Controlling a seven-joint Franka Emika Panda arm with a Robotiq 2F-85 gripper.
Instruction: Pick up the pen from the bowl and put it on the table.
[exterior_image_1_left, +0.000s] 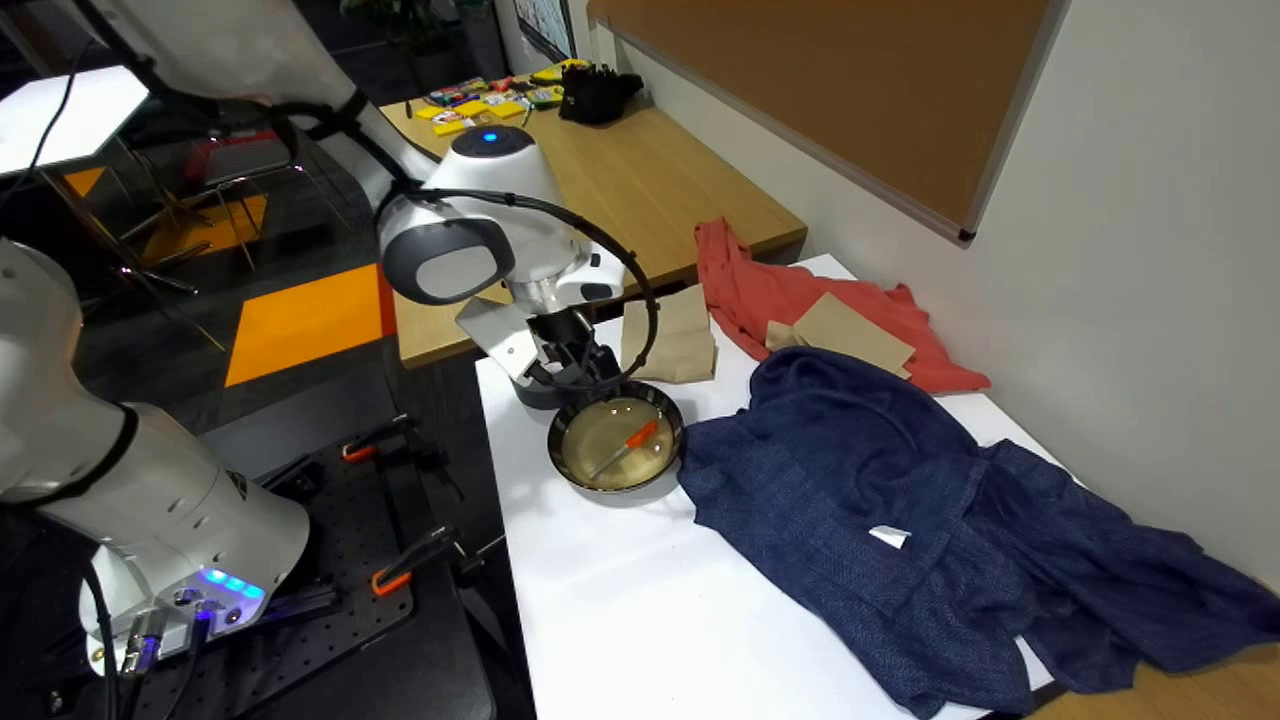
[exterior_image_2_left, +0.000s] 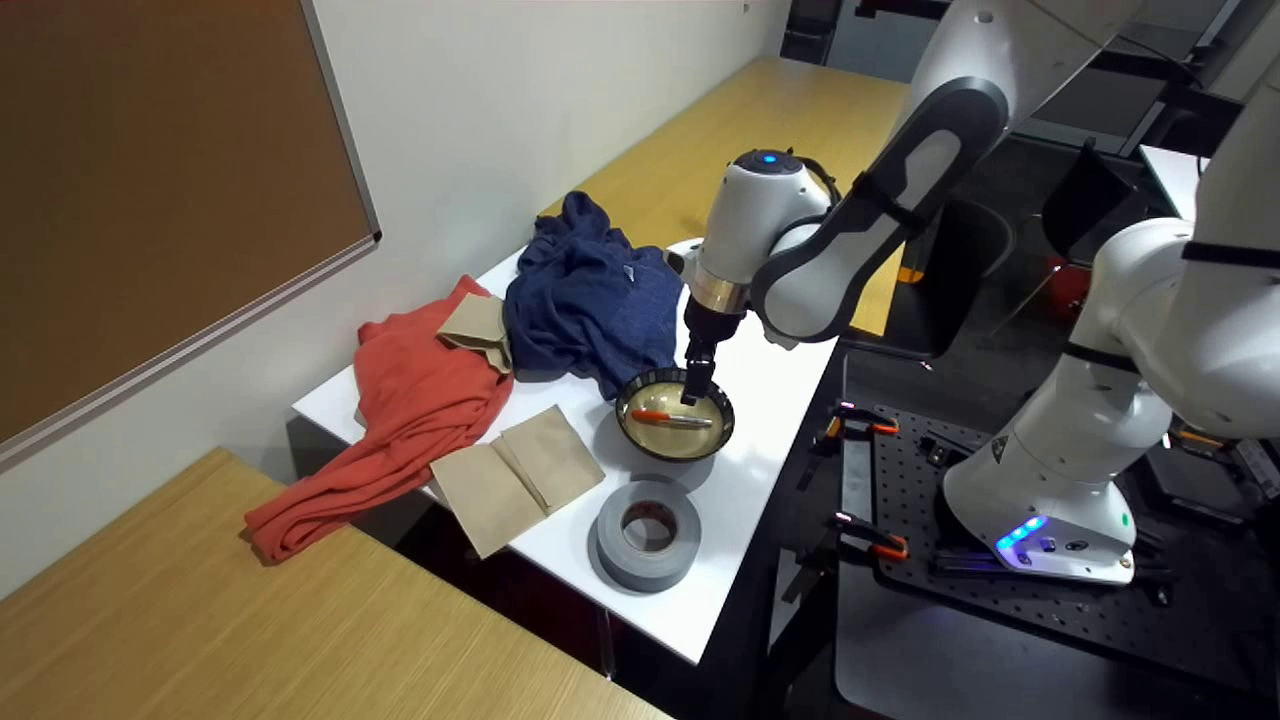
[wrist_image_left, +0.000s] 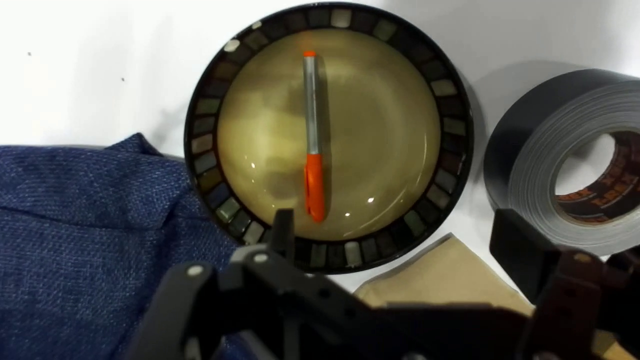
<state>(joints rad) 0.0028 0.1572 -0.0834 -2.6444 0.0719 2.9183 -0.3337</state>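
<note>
The orange and silver pen (wrist_image_left: 313, 135) lies inside the bowl (wrist_image_left: 390, 125). The pen also shows in both exterior views (exterior_image_1_left: 628, 447) (exterior_image_2_left: 670, 419). The bowl has a dark tiled rim and a tan-yellow inside; it stands on the white table (exterior_image_1_left: 610, 610) (exterior_image_2_left: 775, 370). My gripper (wrist_image_left: 396, 220) is open with nothing between its fingers. In the wrist view one finger overlaps the bowl's rim near the pen's orange end, and the other is beside the tape roll. In an exterior view the gripper (exterior_image_2_left: 697, 385) is over the bowl's edge, pointing down; contact cannot be told.
A grey tape roll (exterior_image_2_left: 648, 535) stands close to the bowl. A navy cloth (exterior_image_1_left: 860, 500) touches or nearly touches the bowl's other side. Brown paper pieces (exterior_image_2_left: 520, 475) and a red cloth (exterior_image_2_left: 430, 390) lie on the table. A wall with a corkboard (exterior_image_1_left: 850, 80) runs along the back.
</note>
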